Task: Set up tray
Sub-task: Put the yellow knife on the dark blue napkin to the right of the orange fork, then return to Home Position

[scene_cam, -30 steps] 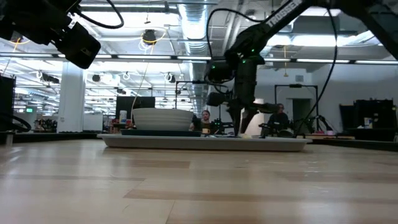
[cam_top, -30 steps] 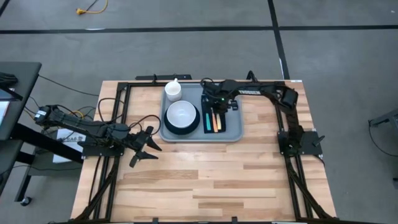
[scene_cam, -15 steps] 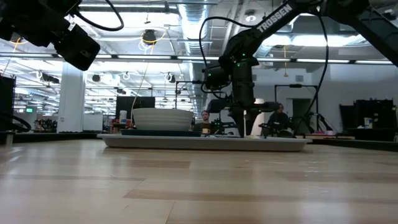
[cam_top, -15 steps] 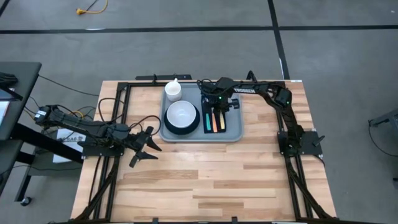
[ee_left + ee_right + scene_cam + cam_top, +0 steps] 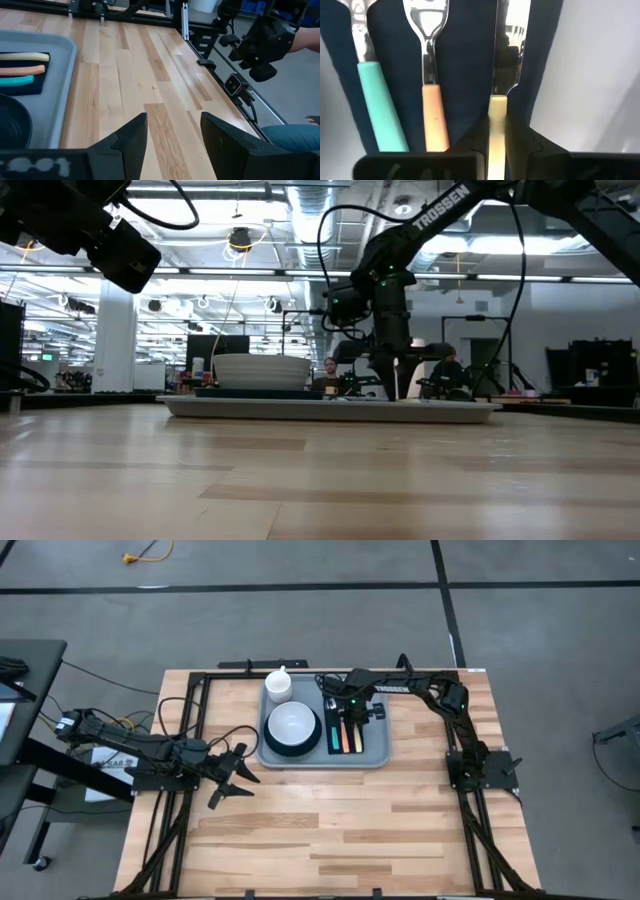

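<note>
The pale grey-blue tray (image 5: 375, 745) lies at the table's far middle. On it stand a white bowl (image 5: 292, 723) on a dark teal plate (image 5: 275, 745), a white cup (image 5: 278, 685) at the far left corner, and a black napkin (image 5: 470, 60). The napkin carries a teal-handled piece (image 5: 377, 110), an orange-handled spoon (image 5: 432, 115) and a yellow-handled knife (image 5: 497, 107). My right gripper (image 5: 352, 710) stands over the napkin, shut on the knife. My left gripper (image 5: 235, 776) waits open over the table's left side. My right gripper pinches the knife's yellow handle (image 5: 497, 112) between its two fingers (image 5: 520, 140), close to where the blade starts. The fingers come from above, pointing down, one on each side of the handle. The knife lies along the napkin, beside the orange-handled spoon.
Black frame rails run along the table's left, right and far edges (image 5: 300, 673). Bare wood (image 5: 340, 830) spreads across the near half of the table. In the low view, people sit in the room behind the tray (image 5: 450, 370).
My right gripper has shifted a little over the napkin, staying low over the tray. Its fingers have stayed on the knife.
</note>
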You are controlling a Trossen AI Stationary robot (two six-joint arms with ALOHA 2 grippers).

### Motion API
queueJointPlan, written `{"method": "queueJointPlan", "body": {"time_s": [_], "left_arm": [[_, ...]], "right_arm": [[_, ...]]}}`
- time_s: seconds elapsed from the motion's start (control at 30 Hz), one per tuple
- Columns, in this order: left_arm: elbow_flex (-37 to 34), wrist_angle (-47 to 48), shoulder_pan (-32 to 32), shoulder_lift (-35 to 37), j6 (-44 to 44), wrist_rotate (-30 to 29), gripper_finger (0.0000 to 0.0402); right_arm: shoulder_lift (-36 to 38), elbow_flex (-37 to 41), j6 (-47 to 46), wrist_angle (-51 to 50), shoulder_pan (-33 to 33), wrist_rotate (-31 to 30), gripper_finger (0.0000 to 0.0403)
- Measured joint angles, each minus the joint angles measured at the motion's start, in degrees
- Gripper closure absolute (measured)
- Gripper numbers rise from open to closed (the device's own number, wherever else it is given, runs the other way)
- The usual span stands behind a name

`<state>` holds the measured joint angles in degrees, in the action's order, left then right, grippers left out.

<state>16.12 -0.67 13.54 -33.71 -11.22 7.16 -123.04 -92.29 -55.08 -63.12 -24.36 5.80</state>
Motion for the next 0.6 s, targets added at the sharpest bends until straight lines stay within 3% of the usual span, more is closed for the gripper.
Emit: {"method": "queueJointPlan", "body": {"time_s": [0.6], "left_arm": [[0.00, -0.09, -0.02, 0.00, -0.02, -0.04, 0.0229]], "right_arm": [[1.78, 0.01, 0.45, 0.10, 1.70, -0.48, 0.0236]]}}
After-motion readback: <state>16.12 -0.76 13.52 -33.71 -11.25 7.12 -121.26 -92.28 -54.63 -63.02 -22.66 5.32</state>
